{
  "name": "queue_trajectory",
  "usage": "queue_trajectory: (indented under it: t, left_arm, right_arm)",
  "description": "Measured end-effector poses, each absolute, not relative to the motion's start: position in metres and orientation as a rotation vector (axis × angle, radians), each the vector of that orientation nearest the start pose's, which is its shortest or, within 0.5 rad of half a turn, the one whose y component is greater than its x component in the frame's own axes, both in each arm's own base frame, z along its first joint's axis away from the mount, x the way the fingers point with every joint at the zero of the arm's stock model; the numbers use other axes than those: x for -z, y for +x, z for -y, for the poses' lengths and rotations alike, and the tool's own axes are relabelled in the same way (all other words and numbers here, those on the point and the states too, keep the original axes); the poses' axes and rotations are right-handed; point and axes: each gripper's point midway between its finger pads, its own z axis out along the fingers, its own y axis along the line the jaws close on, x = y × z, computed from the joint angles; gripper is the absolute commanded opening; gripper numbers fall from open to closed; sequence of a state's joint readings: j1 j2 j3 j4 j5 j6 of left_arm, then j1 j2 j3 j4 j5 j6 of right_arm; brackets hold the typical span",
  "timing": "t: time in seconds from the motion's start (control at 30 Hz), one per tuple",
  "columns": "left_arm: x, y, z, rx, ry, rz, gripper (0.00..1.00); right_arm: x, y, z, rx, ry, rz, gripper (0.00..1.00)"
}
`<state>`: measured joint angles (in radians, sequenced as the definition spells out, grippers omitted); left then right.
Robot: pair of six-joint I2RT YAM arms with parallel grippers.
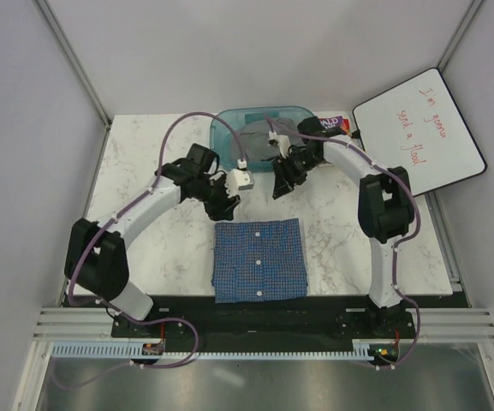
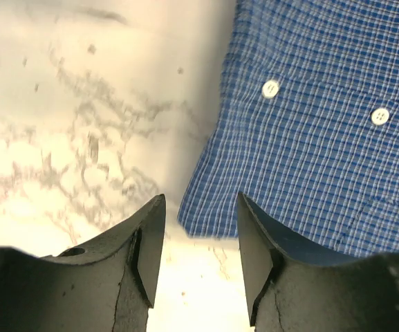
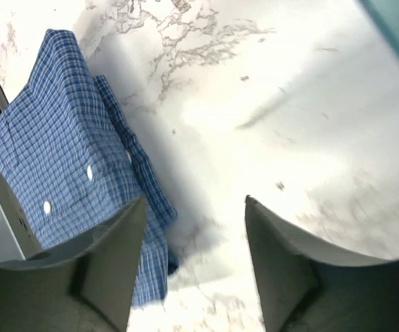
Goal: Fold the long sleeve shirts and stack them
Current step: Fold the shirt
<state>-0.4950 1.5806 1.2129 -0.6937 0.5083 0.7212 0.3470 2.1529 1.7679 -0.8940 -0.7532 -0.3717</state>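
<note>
One long sleeve shirt [image 1: 259, 259] lies folded into a neat blue checked rectangle near the table's front edge, its white buttons facing up. My left gripper [image 1: 227, 205] hovers just beyond its far left corner, open and empty. In the left wrist view that corner of the shirt [image 2: 323, 138] shows past the left gripper [image 2: 200, 198]. My right gripper [image 1: 281, 187] hangs beyond the far right corner, open with nothing between its fingers. From the right wrist, the shirt [image 3: 47, 152] lies to the left of the right gripper [image 3: 196, 200], with bare table under the gap.
A teal plastic bin [image 1: 262, 128] stands at the back of the white marbled table [image 1: 144, 171]. A book [image 1: 332, 122] lies beside it. A whiteboard [image 1: 418, 133] with red writing leans at the back right. Grey walls enclose the table.
</note>
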Motion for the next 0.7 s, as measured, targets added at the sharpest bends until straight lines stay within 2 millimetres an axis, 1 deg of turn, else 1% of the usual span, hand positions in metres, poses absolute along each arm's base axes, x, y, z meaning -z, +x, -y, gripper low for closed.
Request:
queue_trajectory:
  t: [0.03, 0.1, 0.13, 0.17, 0.2, 0.23, 0.3, 0.37, 0.43, 0.5, 0.53, 0.6, 0.63, 0.67, 0.7]
  left_arm:
    - [-0.124, 0.292, 0.218, 0.598, 1.545, -1.994, 0.54]
    - [-0.122, 0.295, 0.202, 0.631, 1.474, -2.061, 0.55]
    - [-0.117, 0.296, 0.196, 0.65, 1.443, -2.106, 0.55]
    - [-0.11, 0.295, 0.191, 0.677, 1.418, -2.152, 0.56]
    - [-0.103, 0.294, 0.188, 0.708, 1.397, -2.195, 0.57]
    - [-0.096, 0.293, 0.187, 0.742, 1.381, -2.232, 0.57]
    - [-0.081, 0.289, 0.185, 0.811, 1.351, -2.304, 0.58]
    - [-0.071, 0.284, 0.184, 0.868, 1.329, -2.358, 0.58]
    - [-0.066, 0.281, 0.185, 0.916, 1.315, -2.385, 0.58]
    - [-0.064, 0.279, 0.185, 0.941, 1.306, -2.4, 0.58]
    - [-0.064, 0.278, 0.186, 0.957, 1.302, -2.402, 0.57]
    - [-0.064, 0.278, 0.187, 0.981, 1.295, -2.405, 0.51]
    - [-0.063, 0.277, 0.187, 0.989, 1.292, -2.408, 0.49]
    - [-0.063, 0.277, 0.188, 1.003, 1.287, -2.411, 0.42]
    - [-0.063, 0.277, 0.189, 1.013, 1.284, -2.411, 0.38]
  right_arm:
    - [-0.094, 0.377, -0.244, -1.025, -1.07, -2.422, 0.72]
    - [-0.113, 0.378, -0.232, -0.991, -1.069, -2.389, 0.76]
    - [-0.121, 0.374, -0.228, -0.982, -1.077, -2.376, 0.77]
    - [-0.125, 0.368, -0.226, -0.979, -1.088, -2.367, 0.8]
    - [-0.127, 0.361, -0.225, -0.981, -1.102, -2.364, 0.8]
    - [-0.127, 0.353, -0.224, -0.989, -1.117, -2.369, 0.81]
    - [-0.119, 0.34, -0.223, -0.999, -1.145, -2.385, 0.81]
    - [-0.105, 0.327, -0.221, -1.016, -1.174, -2.415, 0.81]
    - [-0.089, 0.311, -0.216, -1.033, -1.199, -2.457, 0.8]
    - [-0.08, 0.303, -0.213, -1.041, -1.213, -2.478, 0.77]
    - [-0.076, 0.3, -0.211, -1.044, -1.221, -2.485, 0.75]
    - [-0.071, 0.296, -0.209, -1.047, -1.235, -2.49, 0.62]
    - [-0.069, 0.294, -0.208, -1.047, -1.241, -2.49, 0.48]
    - [-0.067, 0.294, -0.208, -1.045, -1.246, -2.489, 0.41]
    - [-0.065, 0.293, -0.207, -1.04, -1.252, -2.486, 0.35]
